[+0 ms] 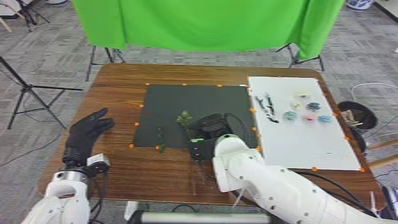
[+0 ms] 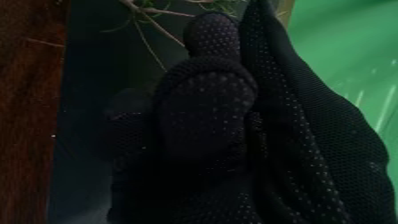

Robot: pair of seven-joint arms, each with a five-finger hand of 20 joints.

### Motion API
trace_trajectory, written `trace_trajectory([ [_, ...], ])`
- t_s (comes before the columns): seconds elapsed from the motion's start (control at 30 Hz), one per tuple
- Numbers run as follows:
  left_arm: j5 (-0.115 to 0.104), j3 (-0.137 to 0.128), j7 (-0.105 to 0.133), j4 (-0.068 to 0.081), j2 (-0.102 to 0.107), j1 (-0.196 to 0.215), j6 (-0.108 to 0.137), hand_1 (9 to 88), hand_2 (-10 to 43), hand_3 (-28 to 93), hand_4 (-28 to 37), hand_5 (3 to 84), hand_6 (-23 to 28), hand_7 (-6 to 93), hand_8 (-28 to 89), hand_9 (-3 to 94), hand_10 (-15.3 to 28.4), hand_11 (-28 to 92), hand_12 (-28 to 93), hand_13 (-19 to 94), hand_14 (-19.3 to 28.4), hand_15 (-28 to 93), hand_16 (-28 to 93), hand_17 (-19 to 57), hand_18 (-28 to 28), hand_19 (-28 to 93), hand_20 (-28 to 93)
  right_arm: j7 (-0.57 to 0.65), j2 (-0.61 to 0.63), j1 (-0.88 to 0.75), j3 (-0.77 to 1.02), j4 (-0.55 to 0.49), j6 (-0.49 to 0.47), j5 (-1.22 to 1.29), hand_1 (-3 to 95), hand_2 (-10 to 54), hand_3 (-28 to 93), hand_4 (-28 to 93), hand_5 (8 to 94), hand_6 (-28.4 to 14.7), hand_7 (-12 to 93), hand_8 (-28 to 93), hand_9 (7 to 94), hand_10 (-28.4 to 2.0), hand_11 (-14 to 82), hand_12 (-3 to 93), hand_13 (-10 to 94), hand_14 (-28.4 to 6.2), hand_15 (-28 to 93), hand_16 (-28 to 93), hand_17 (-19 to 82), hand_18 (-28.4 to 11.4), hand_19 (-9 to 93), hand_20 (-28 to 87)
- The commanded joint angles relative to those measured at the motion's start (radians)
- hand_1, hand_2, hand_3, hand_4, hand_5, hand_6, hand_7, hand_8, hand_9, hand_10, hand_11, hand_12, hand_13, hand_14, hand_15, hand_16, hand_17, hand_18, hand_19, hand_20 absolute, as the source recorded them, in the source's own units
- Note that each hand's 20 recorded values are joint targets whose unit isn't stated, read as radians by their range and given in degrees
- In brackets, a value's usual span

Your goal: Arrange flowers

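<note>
Table: brown wood (image 1: 124, 172), with a dark mat (image 1: 169, 95) across its middle and a white board (image 1: 324, 152) lengthwise near its right edge, orange markers (image 1: 137, 124) dotted around both
Leafy sprig: green, bushy at the end towards the table's far edge (image 1: 184, 118), its stem running towards the near edge; it lies over the mat, just beside the right hand, on the side towards the table's left edge
Thin sprig: green and slender (image 1: 161, 137), on the mat's left part, nearer the table's near edge than the far one
Flower heads: a loose group on the white board, towards the table's right edge, among them a pink one (image 1: 309, 118), a pale one (image 1: 304, 94) and bluish ones (image 1: 290, 115); a dark stalk (image 1: 270, 103) lies on the same board, nearer the mat
Right hand: over the right part of the mat (image 1: 211, 125); in the right wrist view, woody stems with fine green leaves show close by its far end, but I cannot tell whether it grips them
Left hand: partly open and relaxed, holding nothing, thumb apart from its fingers, by the table's left edge (image 1: 83, 135)
Surroundings: green cloth (image 1: 204, 25) beyond the far edge, dark bin (image 1: 357, 105) just beside the right edge
</note>
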Motion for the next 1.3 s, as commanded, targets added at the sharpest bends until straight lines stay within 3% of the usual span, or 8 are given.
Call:
trace_trajectory([
  [0.03, 0.005, -0.004, -0.009, 0.001, -0.006, 0.012, -0.012, 23.6, 2.1, 75, -28.3, 49.1, 2.2, 13.4, -8, 51.7, 13.8, 20, 12, 42, 16.4, 23, -2, 10.7, 11.4, 5, 18, -0.003, 0.007, -0.001, -0.005, -0.004, 0.004, -0.002, 54.2, -9.5, 59, -13, 76.9, -3.8, 22, 7, 93.7, -11.2, 27.2, 20.8, 94, -1.2, 52, 18, 73, -7.4, 78, 37],
  [0.5, 0.007, -0.003, -0.012, 0.003, -0.005, 0.009, -0.016, 24.7, -0.1, 75, -27.2, 49.0, 2.2, 13.5, -8, 51.6, 13.8, 20, 12, 42, 16.4, 24, -2, 10.7, 11.4, 5, 18, -0.018, 0.015, 0.001, -0.01, -0.006, 0.007, -0.001, 44.4, -9.5, 65, -14, 73.3, -3.1, 21, 3, 93.0, -11.5, 28.7, 18.9, 94, -1.4, 51, 19, 73, -7.6, 78, 36],
  [0.73, 0.008, -0.006, -0.013, 0.0, -0.005, 0.014, -0.015, 25.0, -0.4, 74, -26.7, 49.2, 2.3, 13.5, -8, 51.6, 13.7, 20, 12, 42, 16.4, 23, -2, 10.7, 11.4, 5, 18, -0.023, 0.029, 0.005, -0.032, -0.008, 0.0, -0.051, 38.4, -9.5, 68, -13, 72.6, -2.3, 22, -8, 92.6, -11.6, 29.1, 19.1, 94, -1.8, 50, 20, 72, -8.3, 80, 35],
  [1.3, 0.009, -0.01, -0.018, -0.001, -0.003, 0.019, -0.022, 25.1, -0.5, 74, -26.6, 49.2, 2.2, 13.6, -8, 51.7, 13.8, 20, 12, 42, 16.3, 23, -2, 10.7, 11.4, 5, 18, -0.012, 0.064, 0.006, -0.035, -0.013, -0.007, -0.079, 37.4, -9.5, 68, -13, 72.0, -2.1, 21, -11, 92.5, -11.7, 29.3, 19.1, 94, -2.2, 50, 20, 71, -8.9, 81, 34],
])
